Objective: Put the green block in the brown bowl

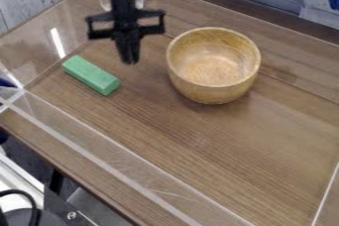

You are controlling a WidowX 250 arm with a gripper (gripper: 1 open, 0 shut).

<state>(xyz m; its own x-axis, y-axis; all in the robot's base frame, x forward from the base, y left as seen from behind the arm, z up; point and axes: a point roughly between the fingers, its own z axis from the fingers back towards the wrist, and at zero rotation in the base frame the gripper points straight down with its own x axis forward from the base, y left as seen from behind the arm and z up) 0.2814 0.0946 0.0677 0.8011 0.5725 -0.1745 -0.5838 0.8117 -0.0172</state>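
Pressed together and holding nothing, the black end effector should spread, then straddle the flat green rectangular block near the wooden surface's left edge.

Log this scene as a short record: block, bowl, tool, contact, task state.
block: green block, flat on the table, left of the bowl in the picture
bowl: brown bowl, upright, nothing seen inside
tool: tool, above the table between block and bowl in the picture, blurred, shut
contact: tool and block apart; nothing seen in the tool
task state: block not in the bowl
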